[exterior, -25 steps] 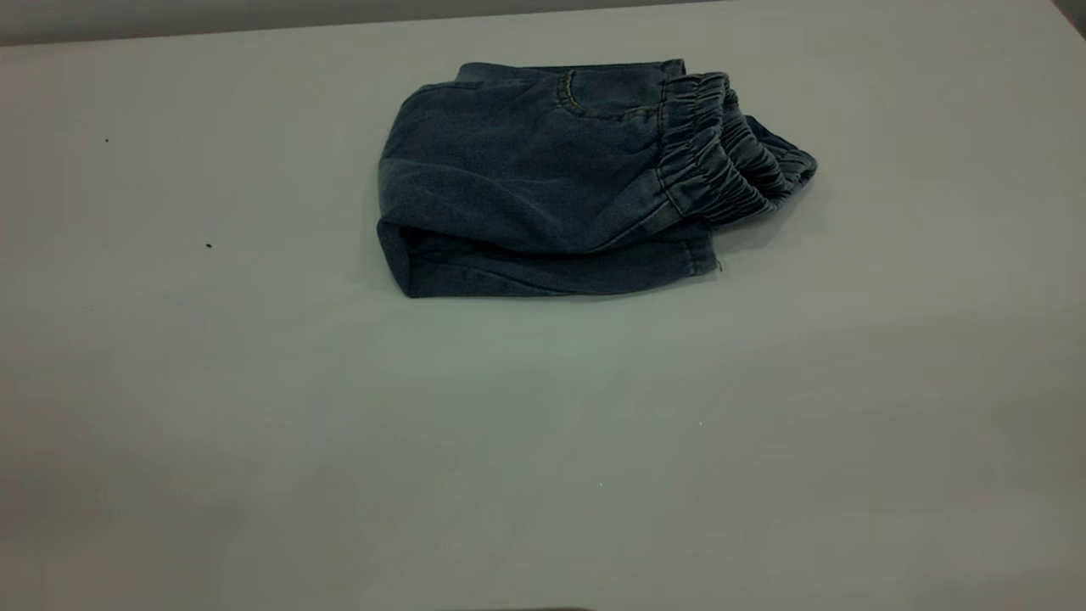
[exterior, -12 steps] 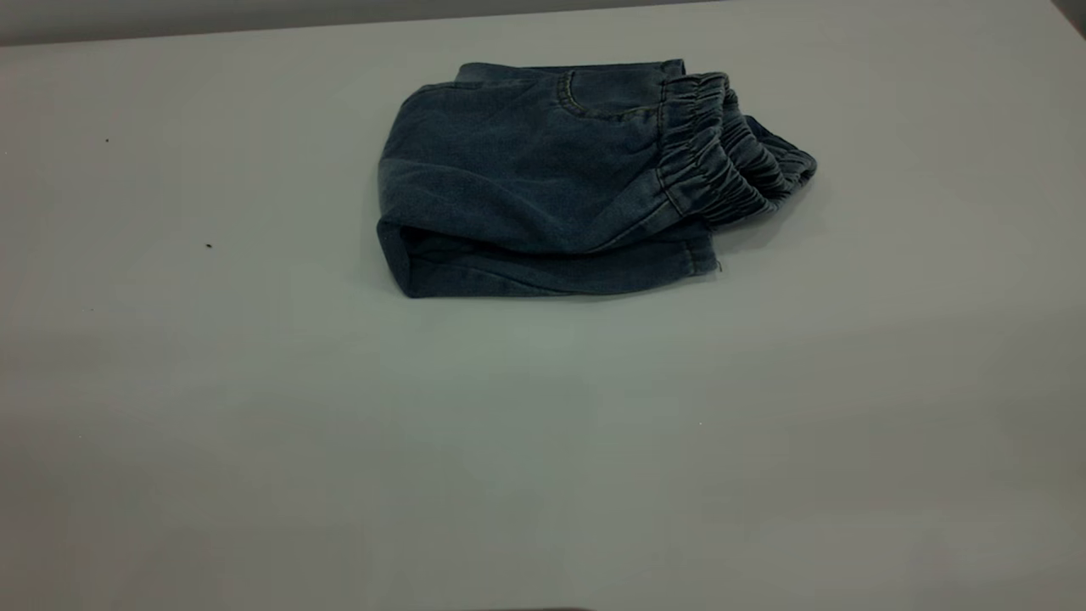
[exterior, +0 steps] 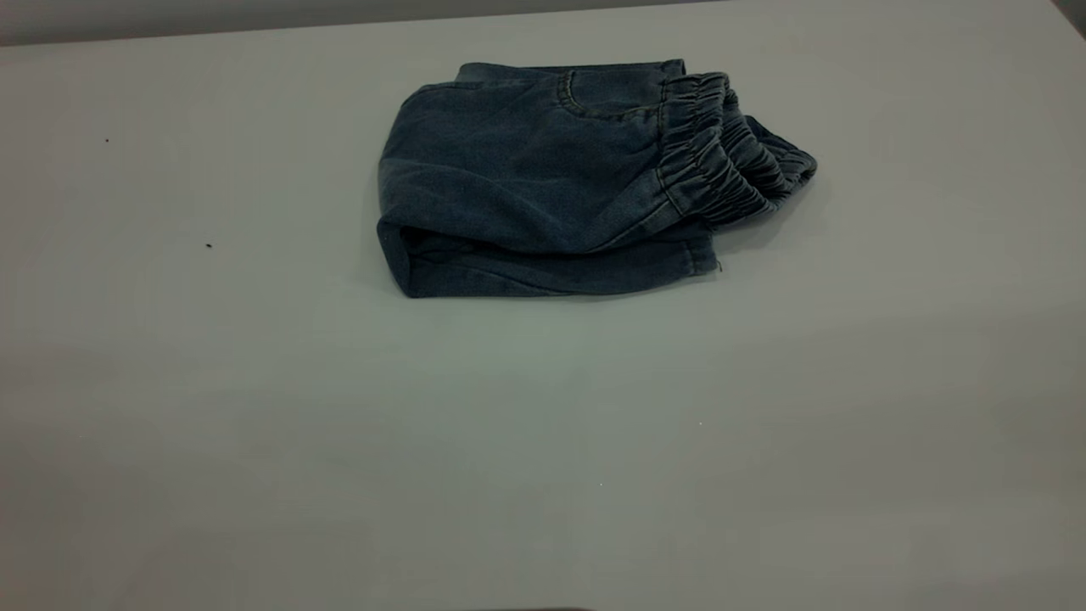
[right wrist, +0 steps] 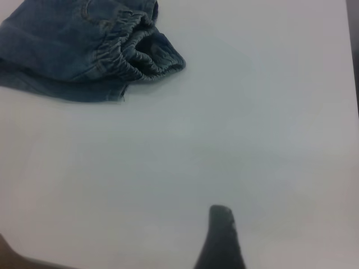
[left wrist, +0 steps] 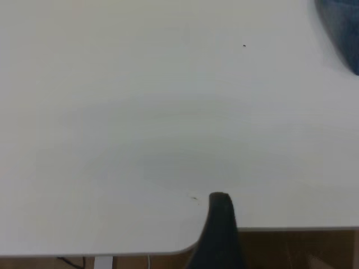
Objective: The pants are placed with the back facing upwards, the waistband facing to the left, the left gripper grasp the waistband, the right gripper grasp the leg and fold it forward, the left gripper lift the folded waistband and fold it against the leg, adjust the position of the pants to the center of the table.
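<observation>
The pants [exterior: 543, 178] lie folded into a compact denim bundle on the far half of the table [exterior: 543, 441]. The ruffled waistband [exterior: 721, 161] sits at the bundle's right end, on top of the folded leg [exterior: 560, 276]. Neither arm appears in the exterior view. In the left wrist view my left gripper [left wrist: 220, 224] hovers by the table's rounded edge, far from the pants [left wrist: 342, 28]. In the right wrist view my right gripper [right wrist: 220, 235] is over bare table, well apart from the pants [right wrist: 61, 50] and the waistband [right wrist: 140, 53]. Nothing is held.
The table's near edge [left wrist: 280, 228] shows in the left wrist view, with brown floor beyond. A few tiny dark specks [exterior: 208, 246] mark the tabletop left of the pants. Wide bare table surrounds the bundle on all sides but the far one.
</observation>
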Robot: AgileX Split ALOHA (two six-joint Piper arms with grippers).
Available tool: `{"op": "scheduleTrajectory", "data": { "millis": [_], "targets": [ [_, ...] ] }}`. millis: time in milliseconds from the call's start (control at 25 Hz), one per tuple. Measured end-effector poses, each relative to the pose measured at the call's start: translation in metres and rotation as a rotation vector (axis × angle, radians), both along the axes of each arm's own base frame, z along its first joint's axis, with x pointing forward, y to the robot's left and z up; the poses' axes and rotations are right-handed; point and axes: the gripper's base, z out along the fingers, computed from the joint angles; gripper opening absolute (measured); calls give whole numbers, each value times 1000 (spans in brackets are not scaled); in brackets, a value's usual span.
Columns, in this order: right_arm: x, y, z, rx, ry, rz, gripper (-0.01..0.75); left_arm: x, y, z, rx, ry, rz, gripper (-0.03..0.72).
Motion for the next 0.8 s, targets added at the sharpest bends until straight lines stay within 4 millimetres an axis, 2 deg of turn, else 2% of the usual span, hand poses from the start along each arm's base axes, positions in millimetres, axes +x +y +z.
{"op": "scheduleTrajectory", "data": {
  "millis": [440, 800],
  "targets": [
    [0, 0, 0, -2, 0, -1, 476, 0, 0, 0, 0, 0, 0, 549],
    [1, -6, 0, 3, 5, -86, 476, 0, 0, 0, 0, 0, 0, 549]
  ]
}}
